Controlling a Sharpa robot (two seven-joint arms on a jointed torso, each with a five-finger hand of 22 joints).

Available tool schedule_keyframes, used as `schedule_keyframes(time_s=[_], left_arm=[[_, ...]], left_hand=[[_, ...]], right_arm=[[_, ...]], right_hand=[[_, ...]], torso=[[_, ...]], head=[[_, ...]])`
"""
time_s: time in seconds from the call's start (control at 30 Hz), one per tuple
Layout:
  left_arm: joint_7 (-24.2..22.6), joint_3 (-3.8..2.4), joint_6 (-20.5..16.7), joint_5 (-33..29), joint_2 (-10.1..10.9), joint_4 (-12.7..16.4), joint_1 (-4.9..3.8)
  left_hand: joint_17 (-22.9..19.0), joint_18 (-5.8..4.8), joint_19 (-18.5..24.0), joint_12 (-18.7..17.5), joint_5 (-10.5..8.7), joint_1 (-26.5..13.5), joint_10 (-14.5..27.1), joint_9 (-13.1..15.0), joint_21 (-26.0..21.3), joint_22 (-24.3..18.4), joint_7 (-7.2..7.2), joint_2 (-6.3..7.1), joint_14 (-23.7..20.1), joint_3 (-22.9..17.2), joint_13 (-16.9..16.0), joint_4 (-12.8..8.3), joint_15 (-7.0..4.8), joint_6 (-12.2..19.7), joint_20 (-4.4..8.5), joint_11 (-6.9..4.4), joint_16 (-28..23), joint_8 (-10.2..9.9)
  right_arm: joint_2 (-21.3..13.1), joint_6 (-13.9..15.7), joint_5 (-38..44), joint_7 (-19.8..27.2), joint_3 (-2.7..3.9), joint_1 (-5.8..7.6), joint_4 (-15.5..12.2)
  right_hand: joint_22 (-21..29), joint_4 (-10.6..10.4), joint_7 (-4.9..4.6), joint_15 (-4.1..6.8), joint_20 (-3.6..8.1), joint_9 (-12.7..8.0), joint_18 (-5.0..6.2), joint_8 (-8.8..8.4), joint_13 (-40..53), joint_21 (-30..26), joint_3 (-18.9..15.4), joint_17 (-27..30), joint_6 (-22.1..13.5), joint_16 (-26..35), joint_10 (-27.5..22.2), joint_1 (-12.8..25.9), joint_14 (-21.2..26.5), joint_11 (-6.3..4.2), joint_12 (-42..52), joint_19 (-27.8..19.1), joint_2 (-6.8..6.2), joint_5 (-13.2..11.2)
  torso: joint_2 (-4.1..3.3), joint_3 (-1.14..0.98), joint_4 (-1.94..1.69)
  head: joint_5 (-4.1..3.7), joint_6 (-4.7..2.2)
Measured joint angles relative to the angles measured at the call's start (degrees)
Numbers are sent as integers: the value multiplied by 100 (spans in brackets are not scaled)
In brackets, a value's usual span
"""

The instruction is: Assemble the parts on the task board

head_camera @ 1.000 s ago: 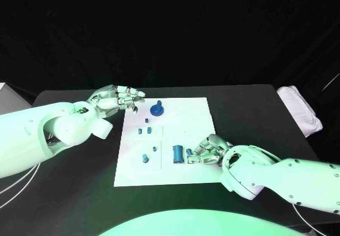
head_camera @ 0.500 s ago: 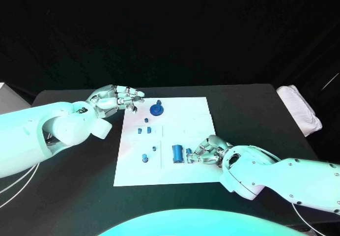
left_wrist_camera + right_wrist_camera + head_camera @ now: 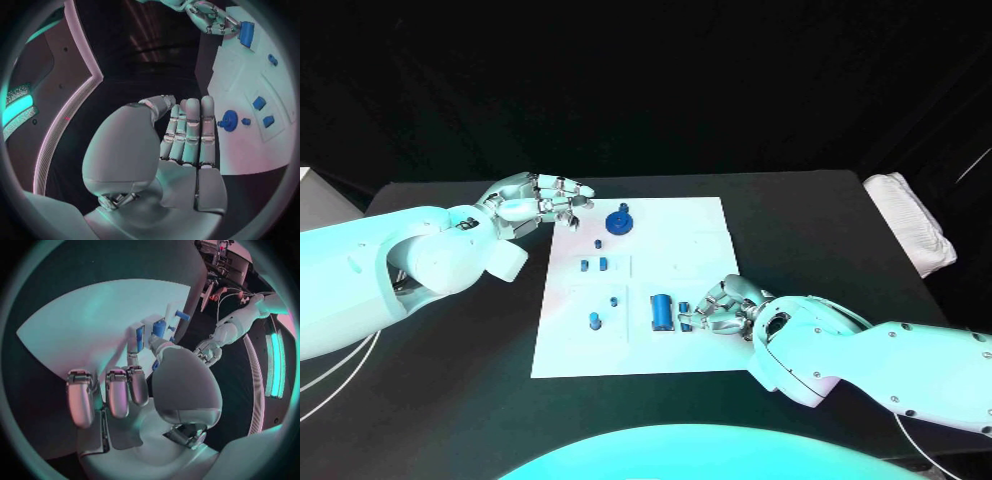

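The left hand point(image 3: 531, 203) hovers over the counter point(image 3: 459, 330) at the board's point(image 3: 689, 245) far left corner, fingers curled loosely together with nothing in them, near the round blue part point(image 3: 620, 221). Small blue parts point(image 3: 594, 266) lie down the board's left half. The right hand point(image 3: 720, 308) hovers over the board's right side, fingertips above a small blue part point(image 3: 685, 309) just beside the larger blue block point(image 3: 661, 311).

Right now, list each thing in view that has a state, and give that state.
left hand: holds nothing, fingers curled, hovering off the board's far left corner.
right hand: fingers closed, hovering above a small blue part beside the blue block.
blue block: lying flat on the board.
blue gear: on the board, untouched.
task board: flat on the table.
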State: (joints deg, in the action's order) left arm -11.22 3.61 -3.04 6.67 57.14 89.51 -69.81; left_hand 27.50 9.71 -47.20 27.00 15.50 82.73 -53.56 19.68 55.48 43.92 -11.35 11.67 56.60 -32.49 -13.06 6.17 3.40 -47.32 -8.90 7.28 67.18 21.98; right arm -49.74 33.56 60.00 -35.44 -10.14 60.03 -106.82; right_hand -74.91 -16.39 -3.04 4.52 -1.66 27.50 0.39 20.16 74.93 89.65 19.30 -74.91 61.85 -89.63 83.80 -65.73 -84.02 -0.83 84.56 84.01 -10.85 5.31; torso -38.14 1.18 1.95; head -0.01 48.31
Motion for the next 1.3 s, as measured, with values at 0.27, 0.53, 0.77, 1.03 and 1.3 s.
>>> schedule_keyframes(time_s=[0.27, 0.53, 0.77, 1.03, 1.3], left_arm=[[22, 0, 3, 7, 0, -12, 0], [34, 0, 5, 17, -7, -23, 0], [35, 0, 8, 24, -22, -42, 0], [35, 0, 10, 29, -38, -60, 3], [35, 0, 13, 32, -41, -64, 2]], left_hand=[[0, 0, 0, 0, 0, 0, 0, 0, 0, 0, 0, 0, 0, 0, 0, 0, 0, 0, 0, 0, 0, 0], [2, 0, 0, 0, 0, 0, 0, -2, 0, 0, 0, 0, 0, 0, 0, 0, 0, 0, 0, 0, 0, 0], [4, 0, 0, 0, 0, 0, 0, -6, 0, 0, 0, 0, 0, 0, 0, 0, 0, 0, 0, 0, 0, -1], [3, 0, 0, 0, 0, 0, 0, -6, 0, 0, 0, 0, 0, 0, 0, 0, 0, 0, 0, 0, 0, -1], [3, 0, 0, 0, 0, 0, 0, -5, 0, 0, 0, 0, 0, 0, 0, 0, 0, 0, 0, 0, 0, -1]], right_arm=[[-54, -35, -4, 98, 0, -1, -14], [-121, -90, 17, 164, 1, -2, 48], [-157, -147, 143, 218, 1, -2, 113], [-81, -248, 338, 244, 1, -1, 181], [-15, -275, 438, 246, 0, -2, 201]], right_hand=[[0, 3, 0, 0, 0, -1, 0, 0, 0, 0, -36, 0, 0, 0, 0, 44, 0, 0, 0, 0, -16, 0], [-4, 274, 0, 0, 0, 13, 0, 23, -1, 0, 9, 0, 0, 0, 0, -258, 0, 0, 0, 0, -105, 0], [-4, 496, 0, 0, 0, 13, 0, 23, -1, 0, 16, 0, 0, 0, 0, -548, 0, 0, 0, 0, -241, 0], [-3, 536, 0, 0, 0, 13, 0, 22, -1, 0, 23, 0, 0, 0, 0, -630, 0, 0, -1, 0, -251, 0], [-3, 321, 0, 0, 0, -6, 0, 22, -2, 0, -195, 0, 0, 0, 0, -487, 0, 0, 0, 0, -188, 0]], torso=[[0, -1, -1], [4, 0, 3], [8, 0, 6], [3, -1, 6], [0, -1, 0]], head=[[12, 13], [16, 19], [10, 12], [7, 7], [9, 10]])
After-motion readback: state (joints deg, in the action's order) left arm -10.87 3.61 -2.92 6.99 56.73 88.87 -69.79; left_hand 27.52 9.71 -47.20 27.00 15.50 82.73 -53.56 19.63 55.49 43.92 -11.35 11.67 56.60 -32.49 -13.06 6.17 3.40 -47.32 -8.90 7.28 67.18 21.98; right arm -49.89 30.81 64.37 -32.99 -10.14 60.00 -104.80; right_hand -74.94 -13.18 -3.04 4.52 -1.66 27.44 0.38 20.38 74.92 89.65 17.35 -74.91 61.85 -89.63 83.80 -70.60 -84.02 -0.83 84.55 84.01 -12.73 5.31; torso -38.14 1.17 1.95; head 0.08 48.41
